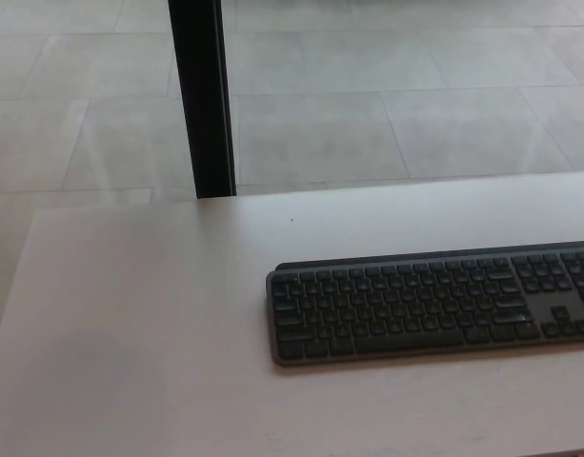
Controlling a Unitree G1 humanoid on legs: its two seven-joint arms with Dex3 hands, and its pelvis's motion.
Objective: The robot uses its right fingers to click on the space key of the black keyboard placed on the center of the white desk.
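Observation:
A black keyboard (430, 303) lies flat on the white desk (130, 333), in the right half of the head view, its right end cut off by the picture edge. Its space key (403, 344) is a long bar in the nearest row. Neither of my hands nor any arm shows in this view.
A black vertical post (201, 95) stands behind the desk's far edge at upper left. Beyond the desk lies a grey tiled floor (387, 86). The desk's left edge runs down the picture's left side.

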